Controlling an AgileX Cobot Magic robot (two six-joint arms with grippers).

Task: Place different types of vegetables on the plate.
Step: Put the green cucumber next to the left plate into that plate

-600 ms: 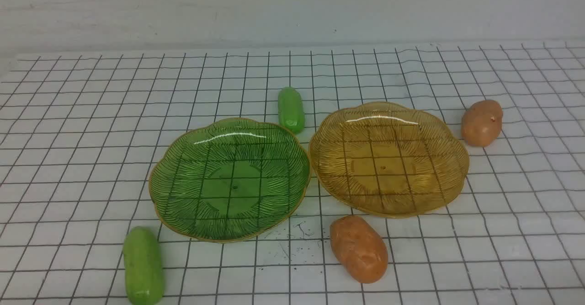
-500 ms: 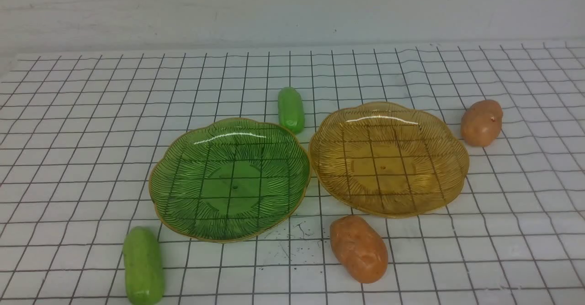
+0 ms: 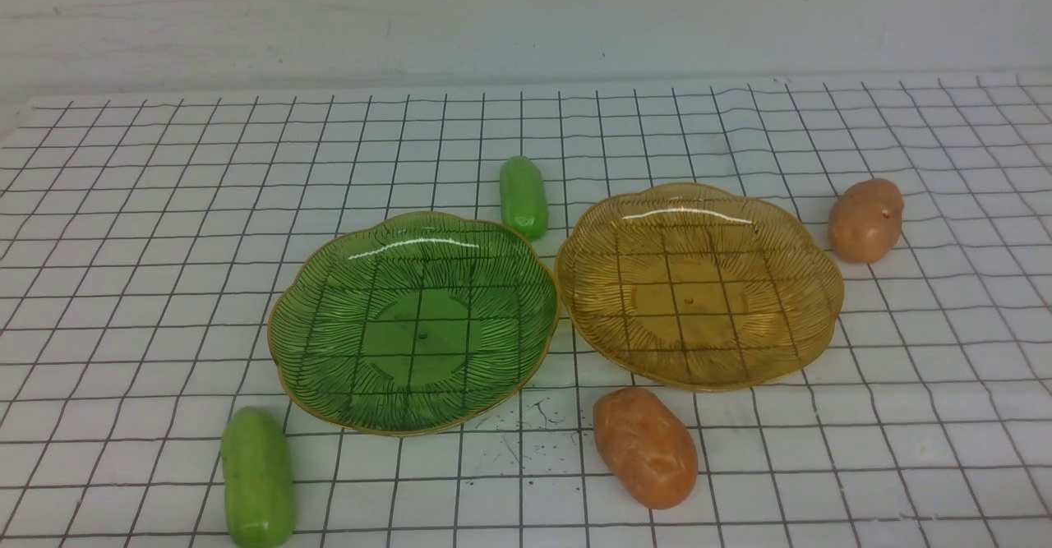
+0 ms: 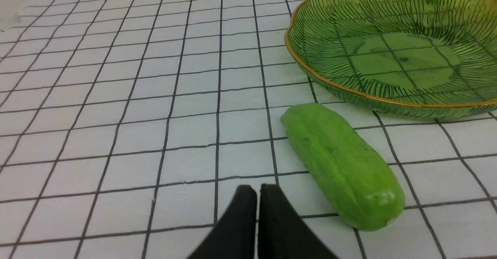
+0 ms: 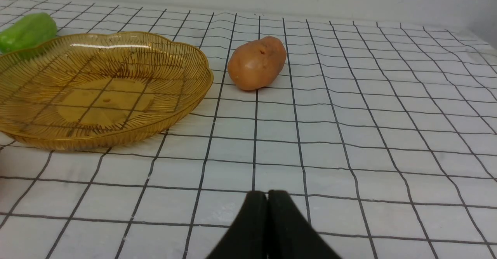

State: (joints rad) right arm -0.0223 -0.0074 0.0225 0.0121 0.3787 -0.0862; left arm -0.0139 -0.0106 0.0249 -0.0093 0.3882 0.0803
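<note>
– On the gridded table (image 3: pixel 164 203), nothing is lying in either dish yet: the green plate (image 3: pixel 415 326) and the amber plate (image 3: pixel 699 285) are both sitting bare, side by side, rims nearly touching.

– So where are the vegetables lying?

– All four are resting on the table outside the rims. The near cucumber (image 3: pixel 257 476) is lying off the green plate's front-left edge. The far cucumber (image 3: pixel 523 196) is lying behind the gap between the plates. The near potato (image 3: pixel 645 447) is sitting just in front of the amber plate, and the far potato (image 3: pixel 865 219) is sitting beside its far right edge.

– And the arms?

– Neither is showing in the front view. Through the wrist cameras, the left gripper (image 4: pixel 258 189) is hanging empty with its jaws pressed together, and the near cucumber is lying just ahead of it, a little aside. The right gripper (image 5: pixel 267 193) is likewise pinched closed on nothing, facing the far potato from well back.

– Then I'm reading this as the very start, with no pick begun.

– Agreed. I'm guessing the left arm is lining up for the near cucumber, being closest to it.

– What is that calling for?

– The jaws are needing to spread first, then come down across the cucumber's narrow width. It's looking glossy and rounded, so an off-centre pinch is risking a sideways slip. Then a lift clearing the gold rim, and a release over a plate's flat middle.

– Which plate?

– I'm not able to tell from the wording alone.
</note>
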